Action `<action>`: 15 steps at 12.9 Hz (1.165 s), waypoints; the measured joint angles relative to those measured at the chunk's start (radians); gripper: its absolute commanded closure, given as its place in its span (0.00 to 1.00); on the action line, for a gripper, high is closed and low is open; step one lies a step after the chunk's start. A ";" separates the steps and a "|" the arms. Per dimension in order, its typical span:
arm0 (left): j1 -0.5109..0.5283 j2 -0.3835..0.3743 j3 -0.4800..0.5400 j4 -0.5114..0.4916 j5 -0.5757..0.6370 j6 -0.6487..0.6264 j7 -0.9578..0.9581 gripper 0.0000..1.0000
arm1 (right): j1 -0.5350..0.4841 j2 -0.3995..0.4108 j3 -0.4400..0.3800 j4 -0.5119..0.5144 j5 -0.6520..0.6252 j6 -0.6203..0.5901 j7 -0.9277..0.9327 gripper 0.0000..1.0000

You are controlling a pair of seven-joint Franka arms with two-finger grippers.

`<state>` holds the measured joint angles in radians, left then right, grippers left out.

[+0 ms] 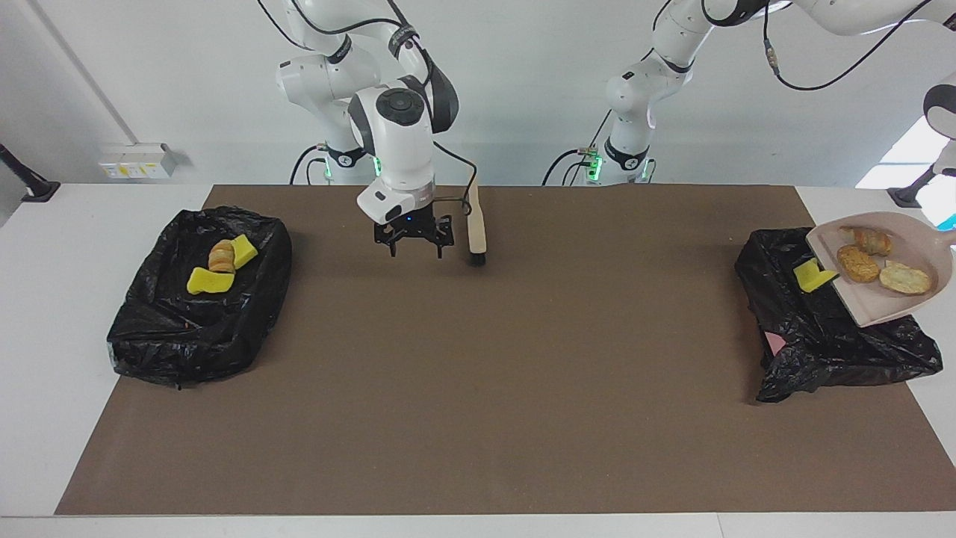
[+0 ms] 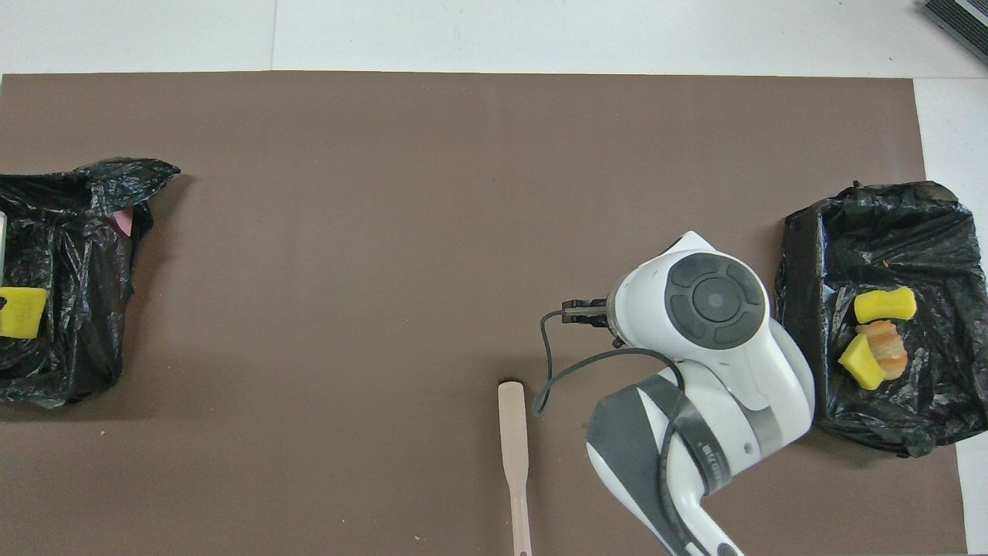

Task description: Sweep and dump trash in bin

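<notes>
1. Trash is lying in three places: a yellow wedge is resting on the bin at the left arm's end of the table, just at the dustpan's lip; three tan lumps are sitting in the dustpan; two yellow wedges and a lump are lying in the second bin at the right arm's end.
2. The dustpan is hanging tilted over the first bin, its handle running out of the facing view.
3. The left gripper is cut off from both views; it is partly open around something, but what it is holding cannot be told.
4. The right gripper is hovering, fingers spread and pointing down, over the mat beside the brush, holding nothing.
5. The brush is lying on the mat, apart from that gripper.
6. From overhead the right arm's fingers are showing beside its wrist.
</notes>
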<state>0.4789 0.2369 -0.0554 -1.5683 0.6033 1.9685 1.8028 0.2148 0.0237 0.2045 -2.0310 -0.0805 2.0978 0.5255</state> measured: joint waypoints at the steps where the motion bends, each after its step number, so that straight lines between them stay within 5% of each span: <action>1: -0.031 -0.010 -0.002 -0.024 0.070 0.000 -0.069 1.00 | -0.036 -0.008 0.000 0.026 -0.003 -0.023 0.000 0.00; 6: -0.149 -0.077 -0.004 -0.103 0.377 -0.050 -0.230 1.00 | -0.107 -0.084 -0.006 0.145 -0.002 -0.188 -0.013 0.00; 9: -0.167 -0.105 -0.004 -0.105 0.458 -0.063 -0.248 1.00 | -0.107 -0.104 -0.050 0.203 -0.002 -0.226 -0.018 0.00; 12: -0.171 -0.147 -0.004 -0.105 0.421 -0.065 -0.257 1.00 | -0.107 -0.105 -0.111 0.273 -0.002 -0.291 -0.081 0.00; 15: -0.173 -0.164 -0.005 -0.103 0.193 -0.091 -0.320 1.00 | -0.107 -0.112 -0.188 0.369 -0.002 -0.433 -0.188 0.00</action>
<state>0.3063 0.0730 -0.0608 -1.6711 0.7963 1.8772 1.4826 0.1078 -0.0879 0.0164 -1.6617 -0.0829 1.6649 0.3378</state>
